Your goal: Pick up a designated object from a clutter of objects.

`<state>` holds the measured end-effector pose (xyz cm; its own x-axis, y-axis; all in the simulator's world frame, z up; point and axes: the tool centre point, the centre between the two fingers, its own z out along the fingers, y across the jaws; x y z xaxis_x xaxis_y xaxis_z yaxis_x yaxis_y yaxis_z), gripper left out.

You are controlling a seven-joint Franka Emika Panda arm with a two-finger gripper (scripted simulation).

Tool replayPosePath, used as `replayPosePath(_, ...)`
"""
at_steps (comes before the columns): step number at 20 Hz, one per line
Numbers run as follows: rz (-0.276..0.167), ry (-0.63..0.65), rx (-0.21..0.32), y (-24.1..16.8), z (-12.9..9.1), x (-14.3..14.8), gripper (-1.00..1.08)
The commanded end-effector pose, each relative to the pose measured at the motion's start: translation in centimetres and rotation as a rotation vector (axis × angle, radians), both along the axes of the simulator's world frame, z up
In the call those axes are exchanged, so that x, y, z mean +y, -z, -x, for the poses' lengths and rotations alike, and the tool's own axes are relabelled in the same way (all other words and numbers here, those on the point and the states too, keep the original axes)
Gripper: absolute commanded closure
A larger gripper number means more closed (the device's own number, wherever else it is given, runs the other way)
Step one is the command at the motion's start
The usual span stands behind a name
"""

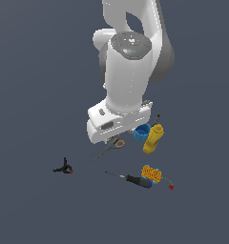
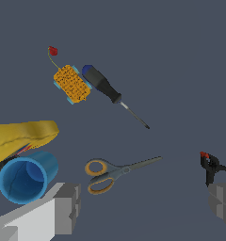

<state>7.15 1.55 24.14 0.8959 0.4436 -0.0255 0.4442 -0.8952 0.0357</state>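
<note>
One slim screwdriver with a black and blue handle (image 1: pixel 133 179) is lying flat, its long side pointing left to right, nearer than the orange-handled scissors (image 1: pixel 111 146). The gripper's (image 2: pixel 141 204) fingers (image 2: pixel 68 207) are spread wide, holding nothing, hanging above the scissors.

Plain dark slate-grey floor (image 1: pixel 30 214), flat and featureless, even soft light, no walls visible

White arm (image 1: pixel 128 71) above clutter, screwdriver (image 1: pixel 130 179) lying nearest, orange-yellow block (image 1: pixel 151 174) touching its handle, scissors (image 1: pixel 110 146), blue cup (image 1: pixel 141 132) and yellow bottle (image 1: pixel 153 138) farther back, black clamp (image 1: pixel 64 168) alone at the exterior view's left
</note>
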Motion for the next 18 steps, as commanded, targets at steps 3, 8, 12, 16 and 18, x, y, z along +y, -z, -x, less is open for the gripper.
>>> replayPosePath(3,0.000,-0.136,0.005,2.4,-1.8,0.6,-0.92)
replayPosePath(8,-0.003,-0.284,0.010,5.3,-3.5,1.3,-0.92)
replayPosePath(12,-0.009,-0.402,0.013,7.7,-4.8,1.9,-0.92)
replayPosePath(16,-0.016,-0.518,0.015,10.2,-5.9,2.5,-0.92)
replayPosePath(18,-0.020,-0.576,0.015,11.5,-6.4,2.8,-0.92)
